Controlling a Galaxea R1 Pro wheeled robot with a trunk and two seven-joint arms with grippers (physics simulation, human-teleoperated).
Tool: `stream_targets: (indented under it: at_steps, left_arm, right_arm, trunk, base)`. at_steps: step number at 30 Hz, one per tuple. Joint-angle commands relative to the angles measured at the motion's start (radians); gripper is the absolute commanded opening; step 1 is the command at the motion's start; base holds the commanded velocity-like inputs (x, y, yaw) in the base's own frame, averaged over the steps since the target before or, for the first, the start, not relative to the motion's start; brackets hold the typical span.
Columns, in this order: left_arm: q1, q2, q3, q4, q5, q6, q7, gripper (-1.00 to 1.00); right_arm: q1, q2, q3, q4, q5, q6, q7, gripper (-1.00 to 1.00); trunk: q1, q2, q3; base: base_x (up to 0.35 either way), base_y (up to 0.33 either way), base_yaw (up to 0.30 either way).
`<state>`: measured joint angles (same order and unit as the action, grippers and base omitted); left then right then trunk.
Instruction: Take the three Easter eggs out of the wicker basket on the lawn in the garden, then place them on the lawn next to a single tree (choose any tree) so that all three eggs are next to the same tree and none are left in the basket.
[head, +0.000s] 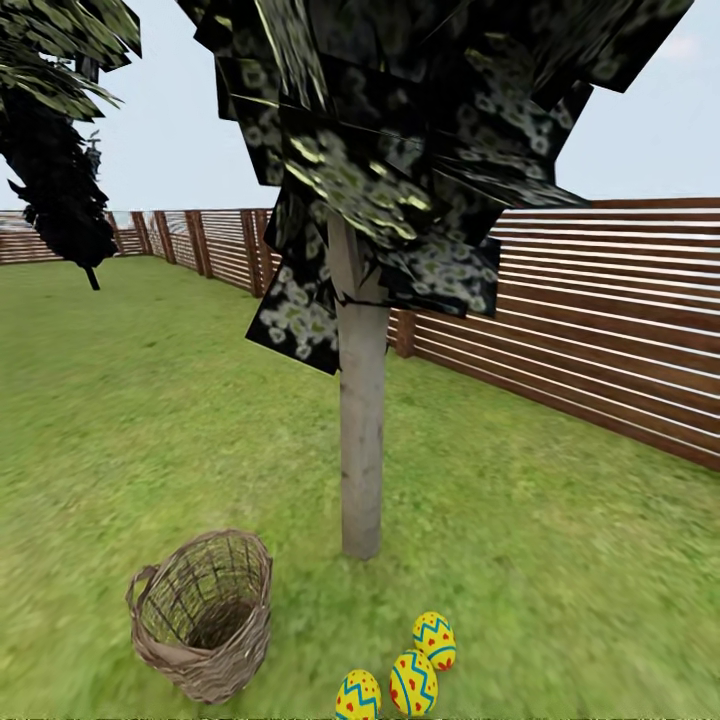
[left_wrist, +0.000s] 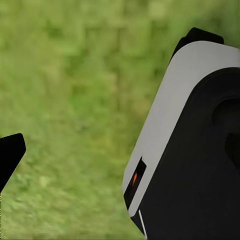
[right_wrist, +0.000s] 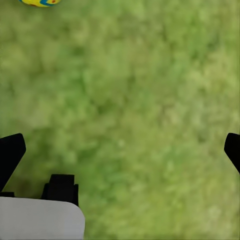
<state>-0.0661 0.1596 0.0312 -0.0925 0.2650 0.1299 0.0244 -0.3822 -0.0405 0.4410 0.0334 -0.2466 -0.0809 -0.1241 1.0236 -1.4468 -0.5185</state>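
On the lawn (head: 120, 400), inside the slatted fence (head: 600, 330), stands the tree (head: 361, 440), its pale trunk rising into dark, mottled leaf panels. The basket (head: 203, 612) sits on the grass near the foot of the trunk, tilted a little, and its inside looks empty, though the bottom is in shadow. The three eggs (head: 413, 668) lie together on the grass near the trunk's foot, on the other side from the basket, two touching or nearly so and the third just beside them at the picture's lower edge.

The right end effector (right_wrist: 122, 150) hangs wide over bare grass with nothing between its fingers; an egg's edge (right_wrist: 40, 2) shows at that view's border. The left end effector (left_wrist: 10, 155) shows one fingertip over grass beside a grey-and-black housing, so I cannot tell its width; nothing seems held.

The task looks done, or nearly. The risk now is disturbance: a low arm sweep or a base move could nudge the eggs, which roll easily, away from the trunk. Clipping the light, tilted basket could tip it toward them.
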Motion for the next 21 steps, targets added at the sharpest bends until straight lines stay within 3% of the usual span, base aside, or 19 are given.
stream_targets:
  at_steps: [1,21]
  left_arm:
    - [0.0,0.0,0.003,-0.003,0.005,0.007,0.002,1.0]
    - [0.0,0.0,0.003,-0.003,0.005,0.007,0.002,1.0]
  right_arm:
    - [-0.001,0.001,0.008,0.003,-0.01,-0.007,0.0,1.0]
    - [-0.001,0.002,0.008,0.005,-0.01,-0.006,0.001,1.0]
  trunk:
    - [0.0,-0.001,-0.003]
    - [0.0,-0.001,-0.034]
  base:
    - [0.0,0.0,0.0]
    - [0.0,0.0,0.0]
